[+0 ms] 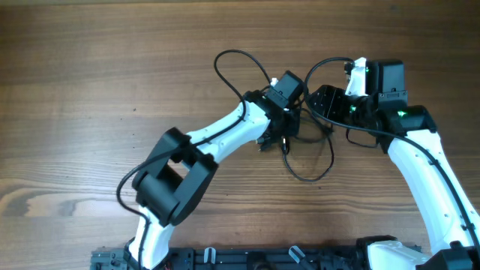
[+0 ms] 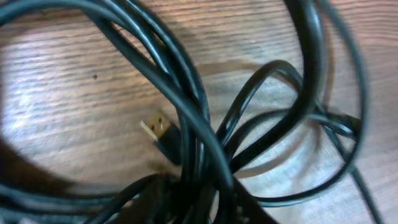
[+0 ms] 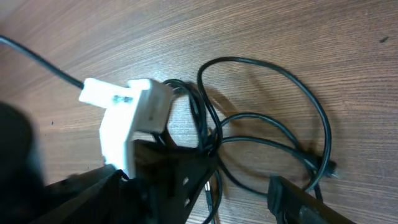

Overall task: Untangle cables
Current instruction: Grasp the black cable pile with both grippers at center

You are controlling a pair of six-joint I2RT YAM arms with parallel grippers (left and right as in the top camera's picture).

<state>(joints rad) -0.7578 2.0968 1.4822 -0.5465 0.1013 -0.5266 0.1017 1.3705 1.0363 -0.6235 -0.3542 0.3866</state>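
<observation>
Nearest loop of the cables (image 1: 311,174) lies slack on the table (image 1: 112,75). The knot sits farther in, between both arms. Left gripper (image 1: 281,124) is at the knot; it is closing. Right gripper (image 1: 324,105) stands wide, nothing clamped. Cords judged light, limp and slick: pinch a single strand near the plug (image 2: 158,129).

Thin black cables (image 2: 189,93) knotted into one messy clump mid wooden table (image 1: 112,75), loose loops sprawling flat around it (a gold-tipped USB plug (image 2: 158,130) pokes out).
</observation>
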